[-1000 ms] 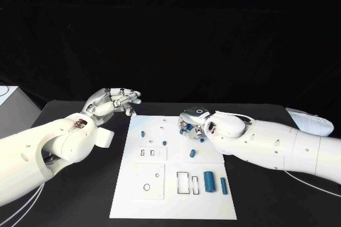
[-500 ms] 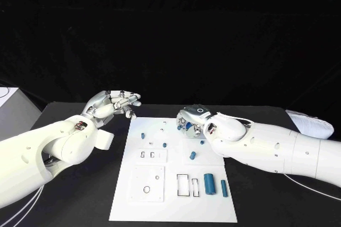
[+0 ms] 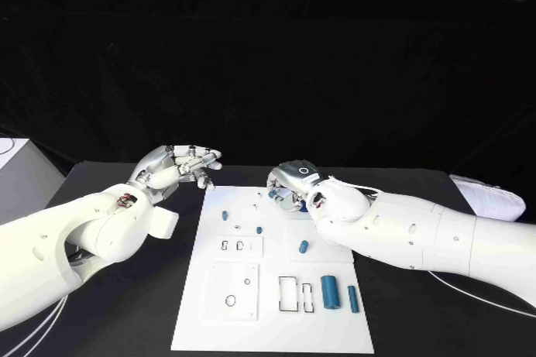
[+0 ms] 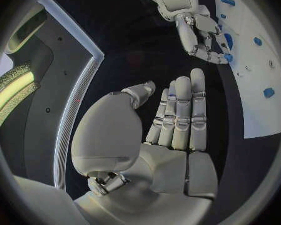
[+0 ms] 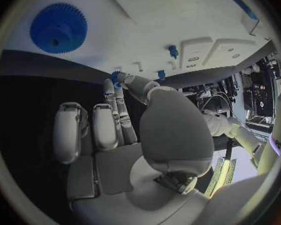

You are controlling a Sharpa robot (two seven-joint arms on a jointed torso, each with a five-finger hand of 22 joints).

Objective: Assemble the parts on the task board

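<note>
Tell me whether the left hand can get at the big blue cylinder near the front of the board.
Probably yes. The left hand holds nothing and hovers off the task board's far left corner. The big blue cylinder lies uncovered, though the right arm looms just beside it.

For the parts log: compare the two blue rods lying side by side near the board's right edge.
The thick rod is clearly fatter than the thin rod. The thick rod lies next to the rectangular slots; the thin rod lies nearer the edge of the board. The thin rod also sits slightly closer to the robot. Both are blue, lie flat and run roughly parallel.
</note>
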